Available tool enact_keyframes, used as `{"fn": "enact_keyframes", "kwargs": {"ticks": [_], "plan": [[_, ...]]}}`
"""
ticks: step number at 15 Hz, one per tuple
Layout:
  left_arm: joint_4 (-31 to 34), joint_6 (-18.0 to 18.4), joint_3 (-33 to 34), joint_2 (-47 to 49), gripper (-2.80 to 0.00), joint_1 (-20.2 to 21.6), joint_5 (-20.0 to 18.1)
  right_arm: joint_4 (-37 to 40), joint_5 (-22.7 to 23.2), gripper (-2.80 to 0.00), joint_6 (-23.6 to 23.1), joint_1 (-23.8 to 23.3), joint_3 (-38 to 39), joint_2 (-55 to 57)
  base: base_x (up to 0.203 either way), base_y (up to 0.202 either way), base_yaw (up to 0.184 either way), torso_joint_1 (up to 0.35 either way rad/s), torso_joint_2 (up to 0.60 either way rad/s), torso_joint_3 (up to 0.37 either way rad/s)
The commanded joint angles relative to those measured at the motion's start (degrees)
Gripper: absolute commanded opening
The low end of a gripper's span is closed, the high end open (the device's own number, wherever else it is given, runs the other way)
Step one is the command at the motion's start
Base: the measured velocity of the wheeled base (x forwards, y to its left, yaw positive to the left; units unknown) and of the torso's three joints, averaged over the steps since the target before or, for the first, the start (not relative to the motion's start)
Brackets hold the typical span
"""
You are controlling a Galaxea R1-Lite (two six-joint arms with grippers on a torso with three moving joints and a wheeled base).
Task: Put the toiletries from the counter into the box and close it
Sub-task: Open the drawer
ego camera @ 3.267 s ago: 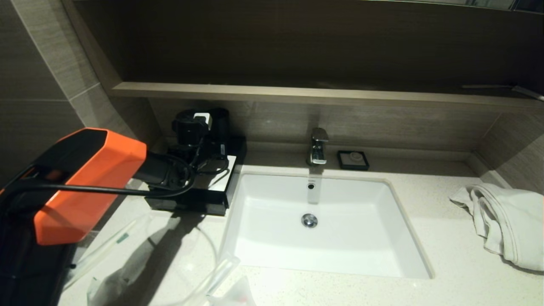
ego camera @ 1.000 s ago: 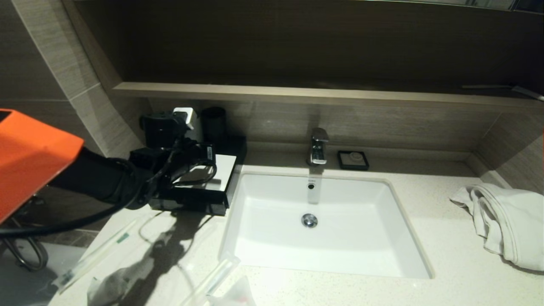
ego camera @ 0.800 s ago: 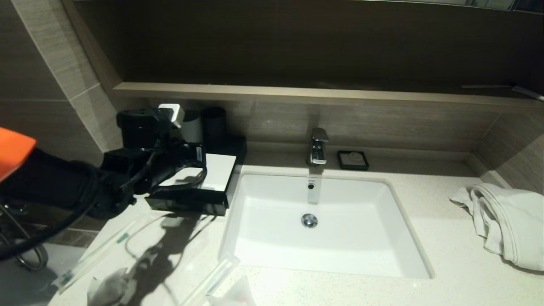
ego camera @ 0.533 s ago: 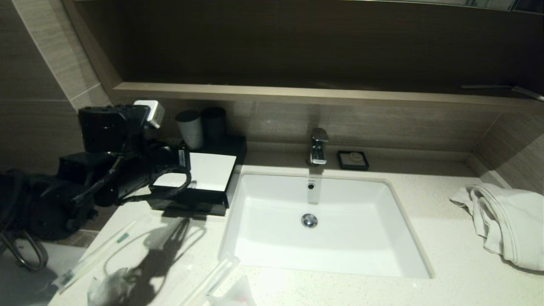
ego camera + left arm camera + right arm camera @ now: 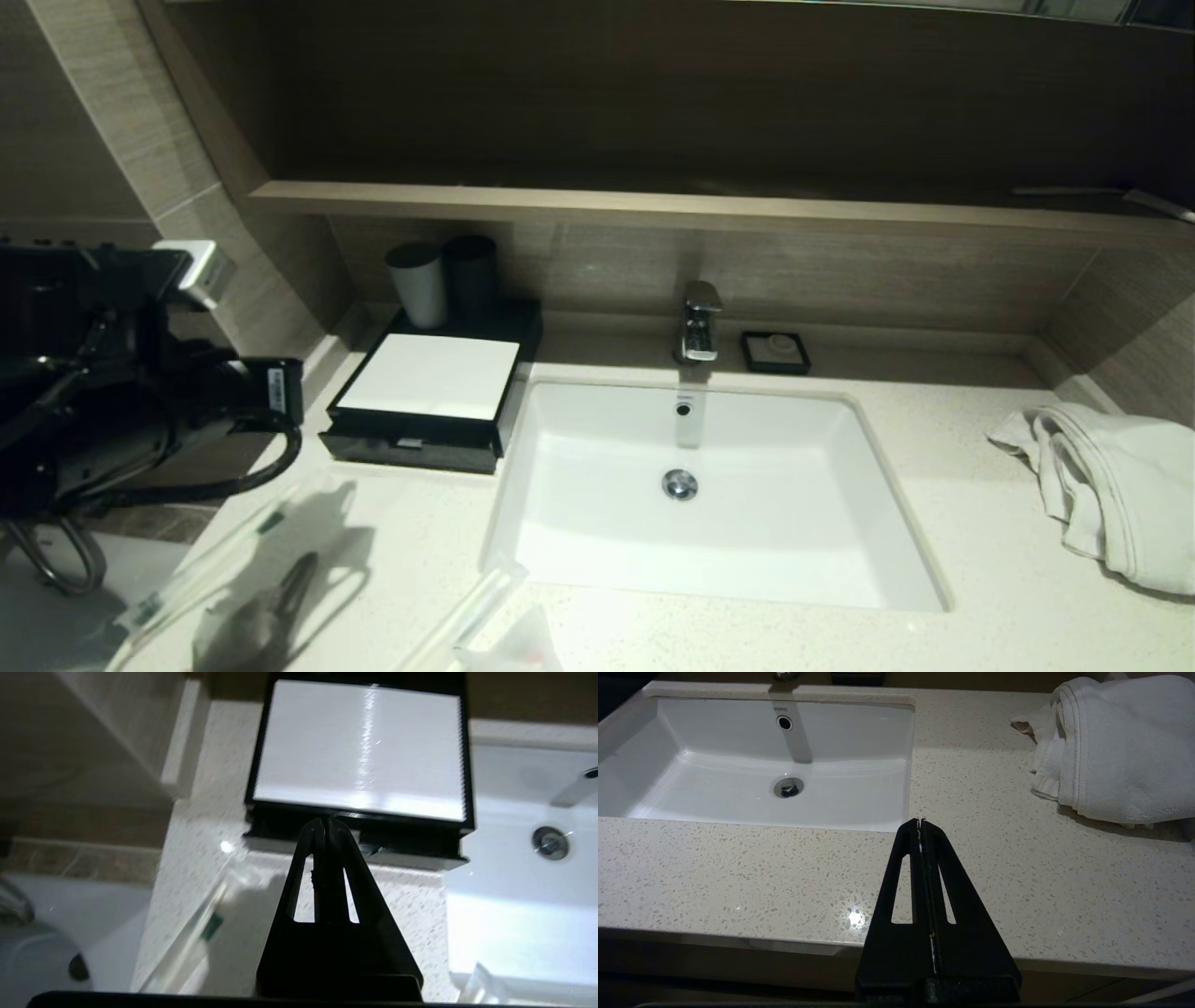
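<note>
Left gripper (image 5: 325,822) pinched closed and empty, off the counter's (image 5: 980,569) left edge facing the black drawer box (image 5: 429,392); wrapped toiletry sticks (image 5: 210,560) lie in front; probably next: open jaws, pick one.

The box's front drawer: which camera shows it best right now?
The head view: the box shows whole, its drawer front facing the camera. The left wrist view shows the top panel, but the shut left gripper crosses the drawer front. The right wrist view shows only a dark corner of the box.
</note>
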State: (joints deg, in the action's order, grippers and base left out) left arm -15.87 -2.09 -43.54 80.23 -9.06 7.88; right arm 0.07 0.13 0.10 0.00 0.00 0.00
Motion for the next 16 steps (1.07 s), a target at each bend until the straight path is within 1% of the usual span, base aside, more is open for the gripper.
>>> {"fn": "enact_keyframes", "kwargs": {"ticks": [1, 4, 7, 9, 11, 12, 13, 14, 16], "plan": [[2.17, -0.09, 1.62, -3.28, -2.80, 3.35, 0.10, 0.01, 0.04, -2.80, -0.01, 0.00, 0.00, 0.00, 0.000, 0.000, 0.000, 0.000, 0.00, 0.000], [6.28, 0.03, 5.70, -7.86, -2.80, 7.83, -0.08, 0.01, 0.04, -2.80, -0.01, 0.00, 0.00, 0.00, 0.000, 0.000, 0.000, 0.000, 0.00, 0.000], [10.52, 0.49, 8.48, -10.33, -2.80, 9.83, -0.14, 0.01, 0.04, -2.80, -0.01, 0.00, 0.00, 0.00, 0.000, 0.000, 0.000, 0.000, 0.00, 0.000], [14.65, 4.09, 9.12, -11.32, -2.80, 12.43, -0.19, 0.01, 0.04, -2.80, -0.01, 0.00, 0.00, 0.00, 0.000, 0.000, 0.000, 0.000, 0.00, 0.000], [15.44, 5.74, 9.88, -11.54, -2.80, 15.91, -0.84, 0.01, 0.04, -2.80, -0.01, 0.00, 0.00, 0.00, 0.000, 0.000, 0.000, 0.000, 0.00, 0.000], [15.59, 6.59, 10.02, -11.51, -2.80, 17.24, -1.89, 0.01, 0.04, -2.80, -0.01, 0.00, 0.00, 0.00, 0.000, 0.000, 0.000, 0.000, 0.00, 0.000], [15.62, 7.04, 10.01, -11.45, -2.80, 17.55, -4.32, 0.01, 0.04, -2.80, -0.01, 0.00, 0.00, 0.00, 0.000, 0.000, 0.000, 0.000, 0.00, 0.000], [15.67, 7.15, 10.09, -11.48, -2.80, 17.58, -7.31, 0.01, 0.04, -2.80, -0.01, 0.00, 0.00, 0.00, 0.000, 0.000, 0.000, 0.000, 0.00, 0.000], [15.53, 7.13, 10.27, -10.95, -2.80, 17.52, -14.52, 0.01, 0.04, -2.80, -0.01, 0.00, 0.00, 0.00, 0.000, 0.000, 0.000, 0.000, 0.00, 0.000]]}}
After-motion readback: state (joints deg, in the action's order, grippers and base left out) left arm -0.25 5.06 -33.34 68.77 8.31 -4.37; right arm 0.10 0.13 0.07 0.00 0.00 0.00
